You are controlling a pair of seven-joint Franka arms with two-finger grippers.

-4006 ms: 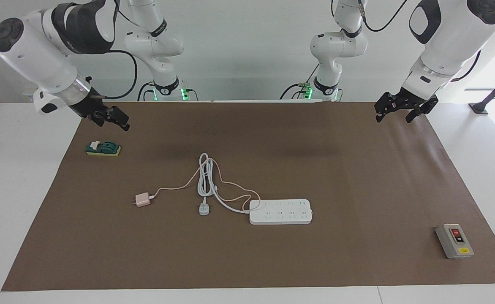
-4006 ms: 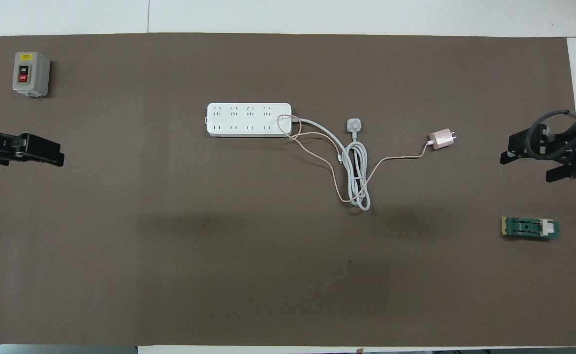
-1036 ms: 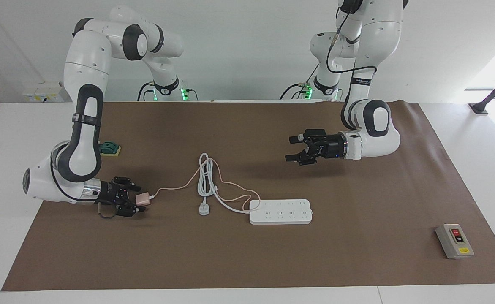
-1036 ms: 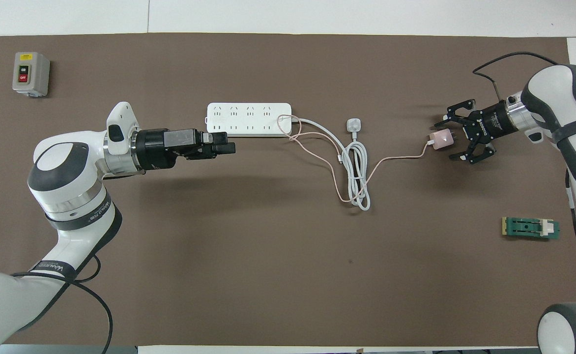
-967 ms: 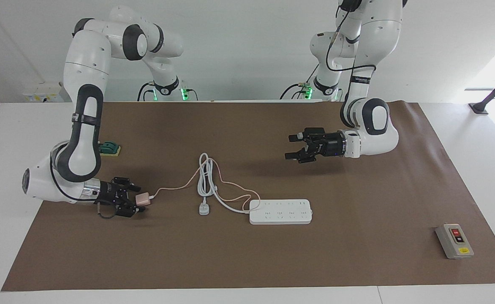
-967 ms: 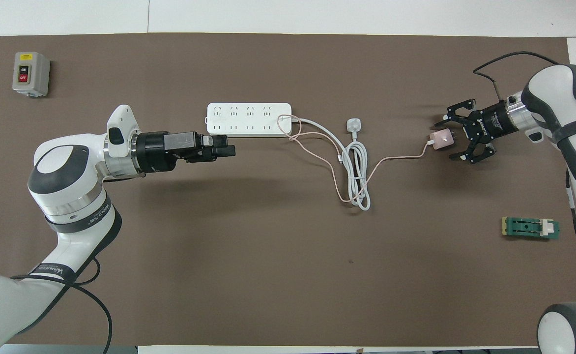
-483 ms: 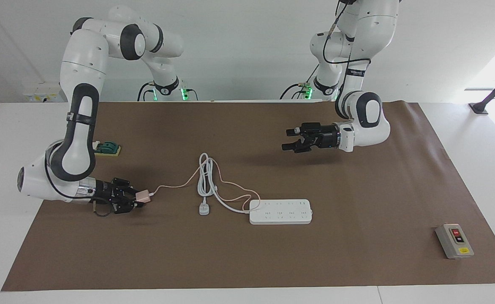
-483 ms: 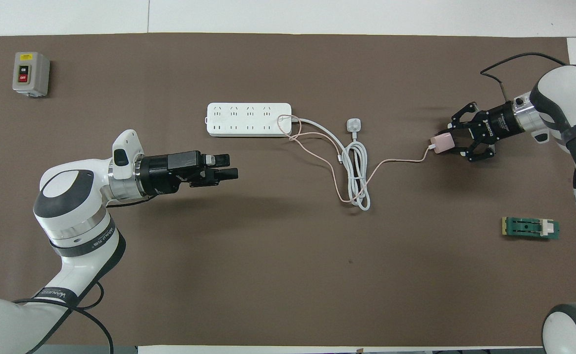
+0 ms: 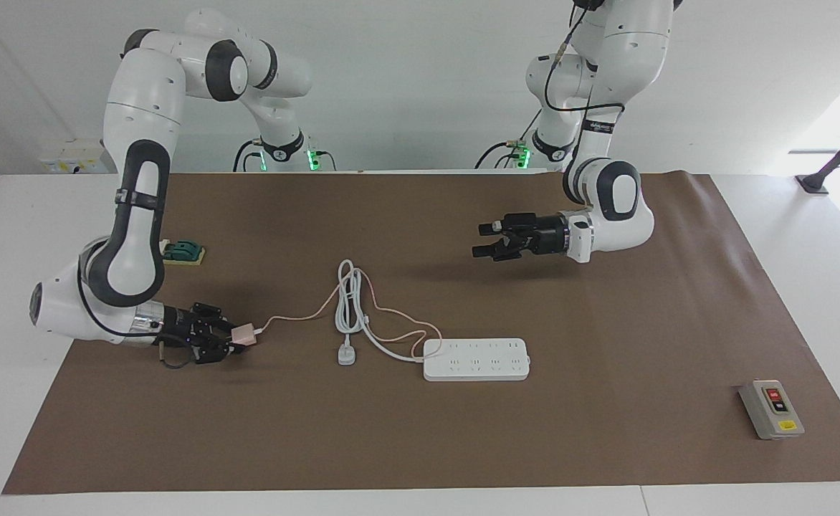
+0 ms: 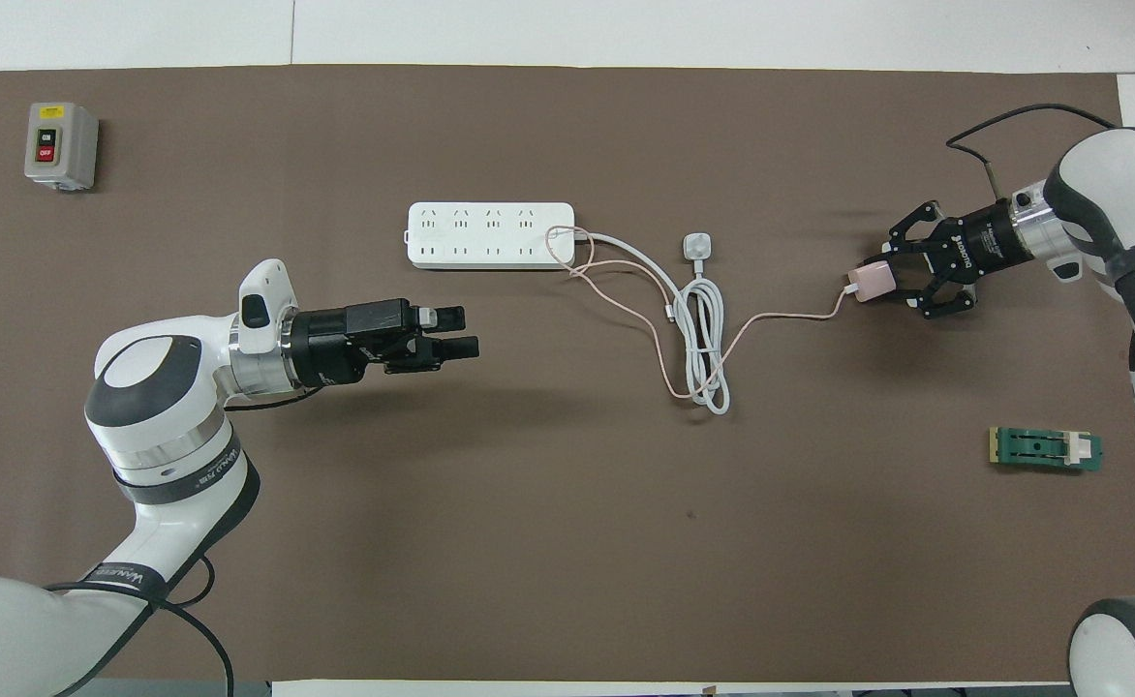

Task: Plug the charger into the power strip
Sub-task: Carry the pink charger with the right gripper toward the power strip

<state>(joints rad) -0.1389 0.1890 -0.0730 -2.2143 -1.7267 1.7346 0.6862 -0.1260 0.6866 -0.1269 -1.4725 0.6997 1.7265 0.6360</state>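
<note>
Facing view: low at the frame's left, the right claw (image 9: 228, 342) is clenched on the pale-pink charger (image 9: 243, 333). The power strip (image 9: 476, 358) lies at lower centre, and the left claw (image 9: 484, 240) hangs released above centre-right.

Overhead view: the charger (image 10: 872, 280) is held right of centre, its pink cable (image 10: 659, 324) looped through the white cord (image 10: 706, 334). Carrying it across, I judge, could snag that tangle and drag the strip (image 10: 490, 235).

You see a white table (image 9: 807, 236) under a brown mat (image 9: 420, 437), a plain white wall (image 9: 406, 86), and daylight from the left arm's end.
</note>
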